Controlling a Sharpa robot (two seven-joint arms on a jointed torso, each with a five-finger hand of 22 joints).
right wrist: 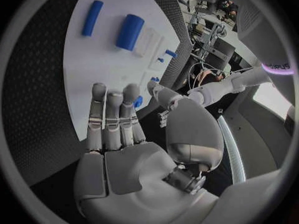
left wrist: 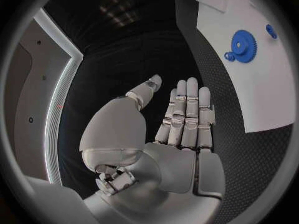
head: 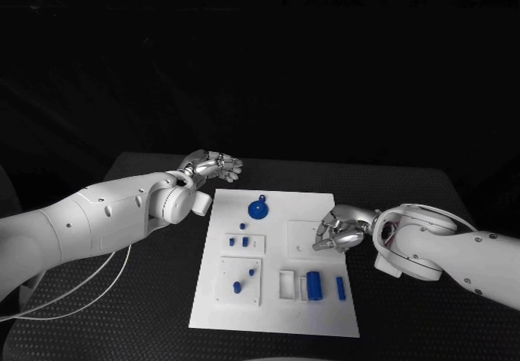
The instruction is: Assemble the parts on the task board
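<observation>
The white task board lies in the middle of the black table. On it are a blue gear, small blue pegs in white blocks, a thick blue cylinder and a thin blue rod. My left hand hovers off the board's far left corner and holds nothing; its fingers are stretched out, with the gear beyond them. My right hand is over the board's right edge, also empty. Past its straight fingers lie the cylinder and the rod.
A white cable loops from my left arm down over the table's near left side. Bare black table surrounds the board on all sides. My left arm shows across the board in the right wrist view.
</observation>
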